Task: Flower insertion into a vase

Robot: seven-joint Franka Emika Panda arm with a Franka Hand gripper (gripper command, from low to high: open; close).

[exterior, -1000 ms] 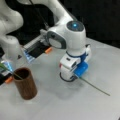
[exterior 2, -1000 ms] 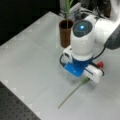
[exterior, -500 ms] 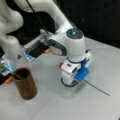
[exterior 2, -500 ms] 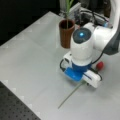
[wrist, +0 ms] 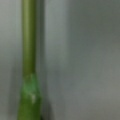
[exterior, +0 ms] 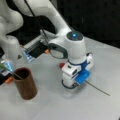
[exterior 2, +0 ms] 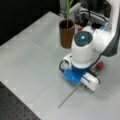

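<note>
The dark brown cylindrical vase [exterior: 25,84] [exterior 2: 66,34] stands upright on the table with a green stem [exterior 2: 67,11] rising from its mouth. A second flower lies flat on the table. Its red head [exterior: 61,65] [exterior 2: 99,65] shows on one side of the arm's hand and its thin stem [exterior: 98,89] [exterior 2: 69,96] runs out on the other side. My gripper [exterior: 72,83] [exterior 2: 75,75] is pressed low over the middle of this lying flower, and the white and blue hand hides its fingertips. The wrist view shows the green stem [wrist: 28,50] close up, running top to bottom at the left.
The arm's white links [exterior: 45,15] arch over the table behind the vase. A dark box with cables and orange parts [exterior: 37,50] sits at the table's far edge near the vase. A perforated black board [exterior 2: 15,105] borders the table at a front view's bottom left.
The hand has sunk lower onto the lying flower over the last second. The vase and its stem have not moved.
</note>
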